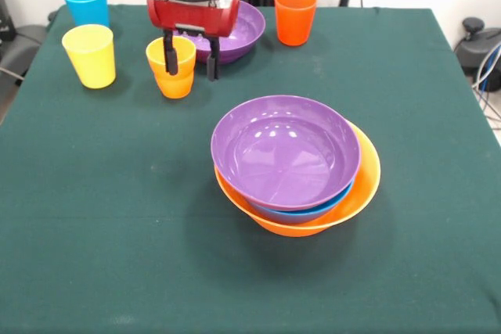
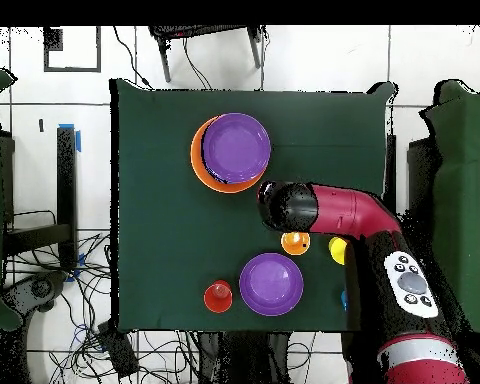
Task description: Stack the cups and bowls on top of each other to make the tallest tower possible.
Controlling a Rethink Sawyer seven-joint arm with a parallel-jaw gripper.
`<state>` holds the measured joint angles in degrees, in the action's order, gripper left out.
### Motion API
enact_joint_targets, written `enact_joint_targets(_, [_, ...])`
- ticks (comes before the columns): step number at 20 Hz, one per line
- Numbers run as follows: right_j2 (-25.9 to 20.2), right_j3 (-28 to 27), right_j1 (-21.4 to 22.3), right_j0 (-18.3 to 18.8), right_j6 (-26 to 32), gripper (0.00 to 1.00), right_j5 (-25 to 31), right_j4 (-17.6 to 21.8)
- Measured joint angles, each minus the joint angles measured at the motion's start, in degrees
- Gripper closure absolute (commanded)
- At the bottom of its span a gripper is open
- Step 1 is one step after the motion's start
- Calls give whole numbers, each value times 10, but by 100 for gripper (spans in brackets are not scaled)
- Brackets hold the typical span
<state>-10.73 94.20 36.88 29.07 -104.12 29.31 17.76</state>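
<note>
I'm seeing the tower (image 1: 297,193): purple bowl (image 1: 286,150) nesting over blue in orange. Second purple bowl (image 1: 239,30), orange cup (image 1: 174,68), yellow cup (image 1: 90,55), light blue cup (image 1: 86,3) and red-orange cup (image 1: 295,16) standing apart, upright.

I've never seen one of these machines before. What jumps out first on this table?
The pile of bowls in the middle of the green table draws the eye first: a purple bowl sits in a blue one, inside a big orange bowl. Behind it, the red arm's pincer hangs open in front of an orange cup, with yellow and light blue cups nearby.
</note>
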Motion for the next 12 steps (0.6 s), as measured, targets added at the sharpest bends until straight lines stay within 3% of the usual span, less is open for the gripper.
enact_joint_targets(12, [0, 27, -11, 0, 0, 0, -16, 0])
